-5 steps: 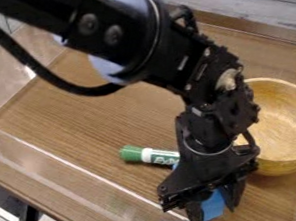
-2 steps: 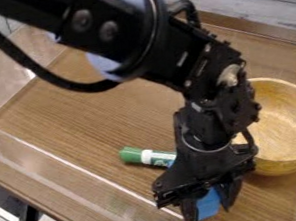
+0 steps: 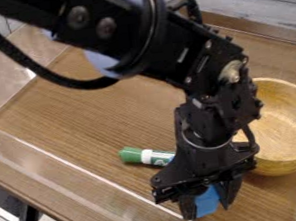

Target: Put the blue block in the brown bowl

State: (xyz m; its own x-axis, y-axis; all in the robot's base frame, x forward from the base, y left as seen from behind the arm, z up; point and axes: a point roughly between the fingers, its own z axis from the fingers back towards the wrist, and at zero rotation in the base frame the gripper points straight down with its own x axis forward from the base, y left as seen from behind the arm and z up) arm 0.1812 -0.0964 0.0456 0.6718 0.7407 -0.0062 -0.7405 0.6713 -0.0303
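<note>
The blue block (image 3: 207, 204) sits low between the black fingers of my gripper (image 3: 208, 198), which is shut on it near the table's front edge. Only part of the block shows; whether it touches the wood I cannot tell. The brown bowl (image 3: 294, 118) stands to the right and a little behind the gripper, round, light wood, with a thick rim and nothing visible inside. My dark arm comes down from the upper left and covers part of the bowl's left rim.
A green-and-white marker (image 3: 145, 156) lies on the wooden table (image 3: 71, 111) just left of the gripper. A clear plastic wall (image 3: 37, 165) runs along the front left. A pale wall edge lines the back of the table.
</note>
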